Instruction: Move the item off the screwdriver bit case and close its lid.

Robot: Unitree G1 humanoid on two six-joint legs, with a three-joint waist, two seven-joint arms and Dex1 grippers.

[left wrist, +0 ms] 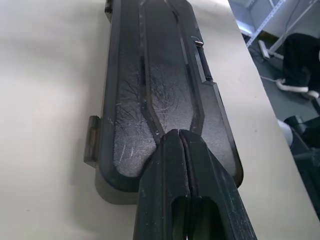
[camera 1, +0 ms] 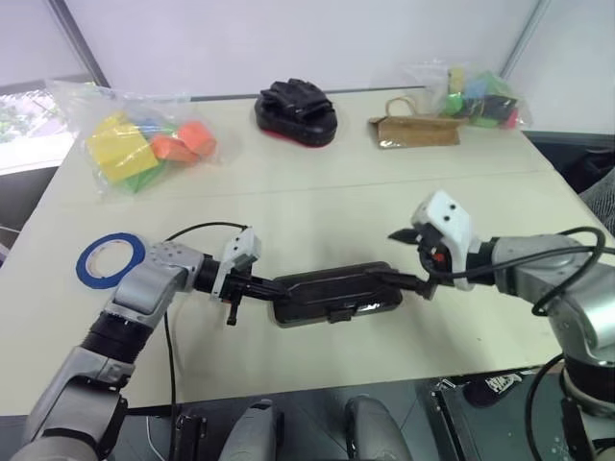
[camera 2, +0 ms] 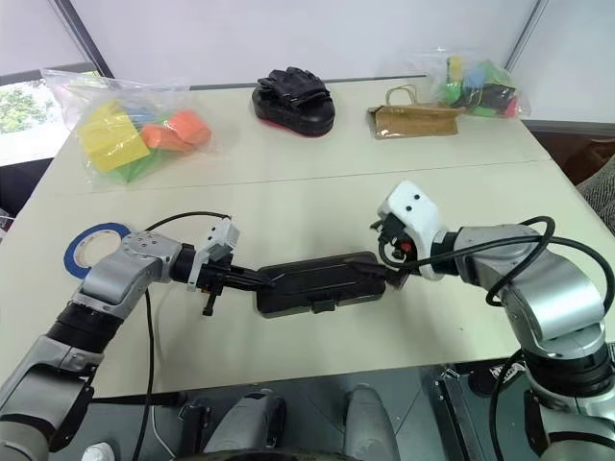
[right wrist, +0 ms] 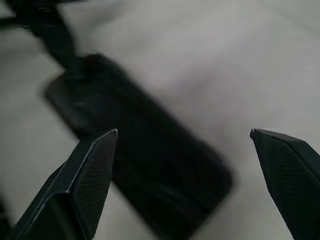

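A flat dark screwdriver bit case (camera 1: 336, 294) lies lengthwise across the lower middle of the head-camera frame, on a pale desk (camera 1: 317, 206), with its lid (left wrist: 165, 95) lying flat over the tray, so it looks already shut or nearly so. Nothing rests on top of it.

The left gripper (camera 1: 252, 285) comes in from the lower left. Its fingers (left wrist: 187, 185) are clenched together with nothing between them, and their tips rest on the end of the lid, most likely pressing it down to seat it or steadying the case.

The right gripper (camera 1: 415, 257) reaches in from the right, its fingers (right wrist: 90, 170) spread wide and grasping nothing, one tip by the case's right end, probably ready to hold that end.

Well apart along the top of the frame sit a black mitt (camera 1: 296, 110), a bag of coloured blocks (camera 1: 144, 142) at upper left, and a brown paper bag (camera 1: 415, 130). A blue tape roll (camera 1: 110, 260) lies at the left edge.
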